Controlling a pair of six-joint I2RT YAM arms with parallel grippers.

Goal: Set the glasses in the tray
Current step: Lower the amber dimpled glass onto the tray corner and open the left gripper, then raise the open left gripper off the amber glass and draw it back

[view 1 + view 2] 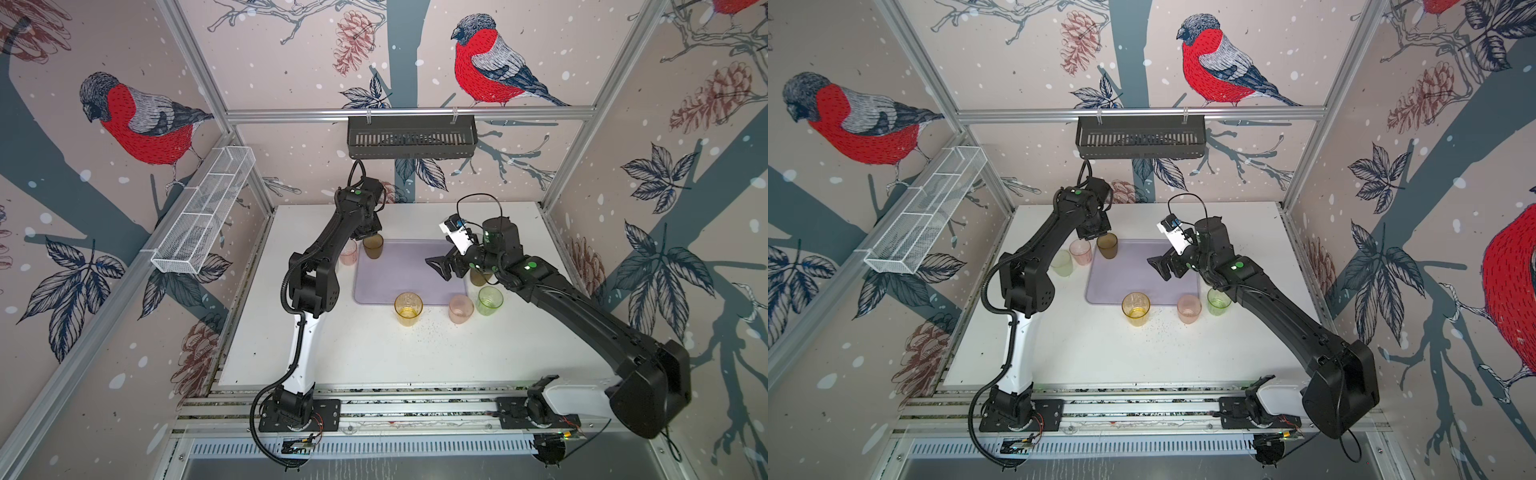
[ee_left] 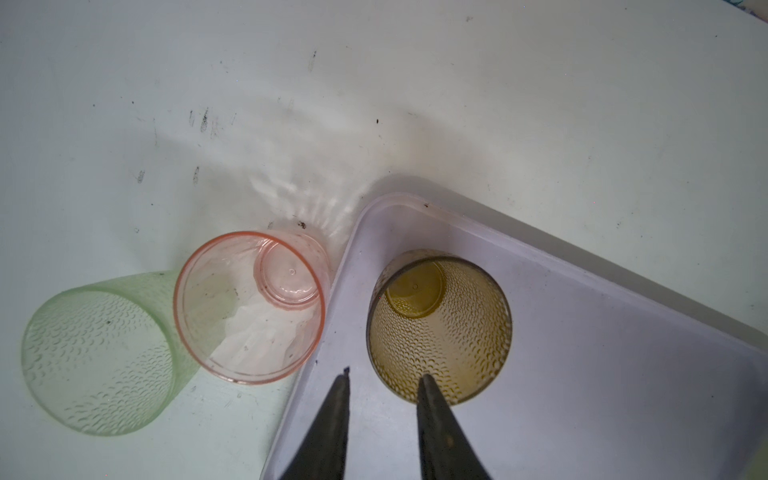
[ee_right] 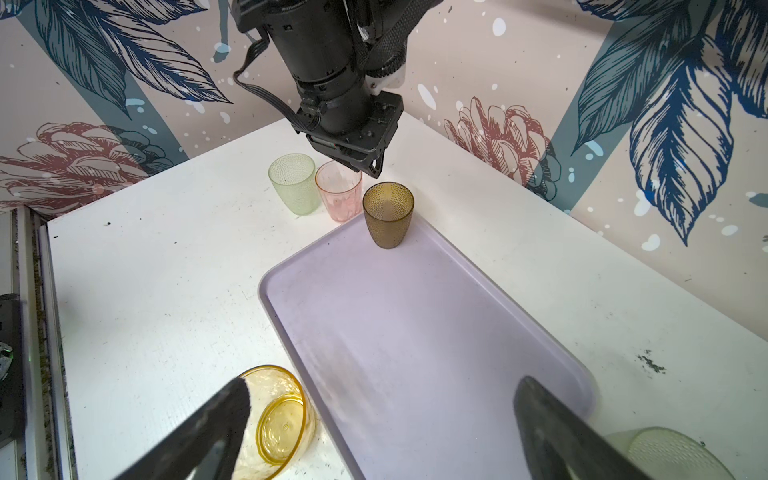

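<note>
Glasses mostly off the tray (image 3: 415, 332), only the brown glass (image 3: 388, 216) upright in its far corner
We see the left gripper (image 2: 384, 380) part-open, raised just above and beside that glass without pinching it; the right gripper (image 3: 382, 399) spread wide, empty, above the tray; a pale glass (image 3: 669, 453) cut off by the frame edge

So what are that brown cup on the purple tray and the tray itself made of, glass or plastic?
The brown cup looks like translucent plastic: thin wall, a moulded dimple pattern all over and a small centre mark in its base, though tinted glass can't be ruled out. The tray looks like opaque matte plastic: an even pale lilac, rounded corners, a low moulded rim and faint scuffs.
</note>
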